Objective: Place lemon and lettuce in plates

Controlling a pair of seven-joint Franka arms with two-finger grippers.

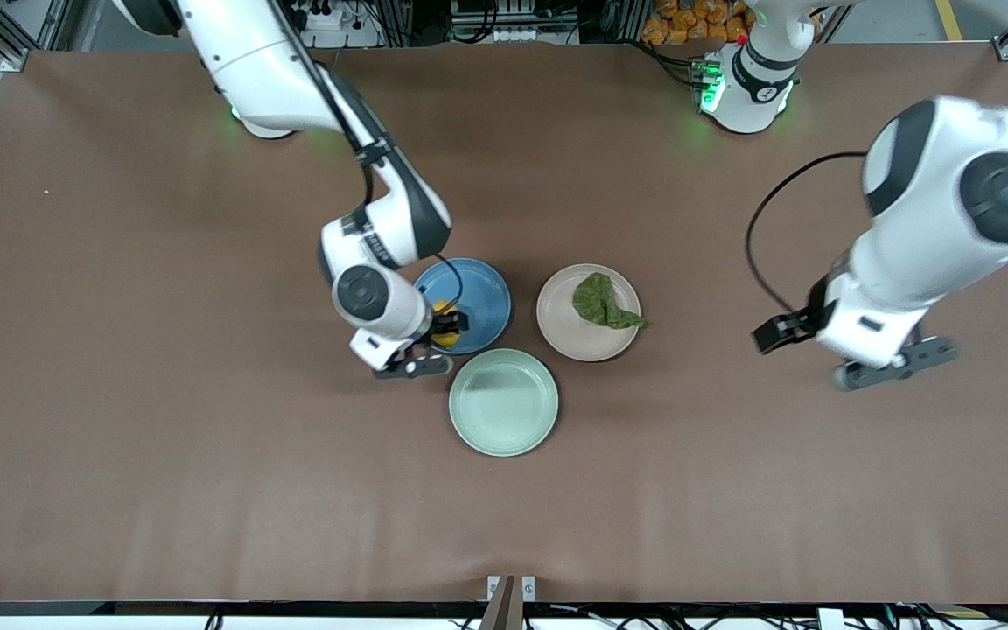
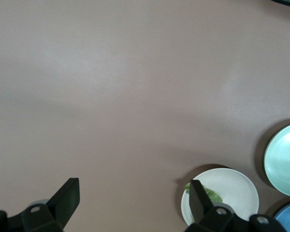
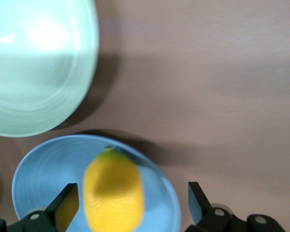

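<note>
Fingers (image 3: 67,205) of the right gripper (image 1: 446,325) stand spread above the blue plate (image 1: 478,297), the lemon (image 3: 112,195) between them, seemingly just released. Largest first: the table (image 1: 163,437), then the unused mint plate (image 1: 504,402), then the beige plate (image 1: 587,337) holding the lettuce (image 1: 602,303). Off toward its own end, the left gripper (image 2: 133,203) is in motion, fingers apart and empty. Both placements look done; next, the right arm should lift straight clear.
</note>
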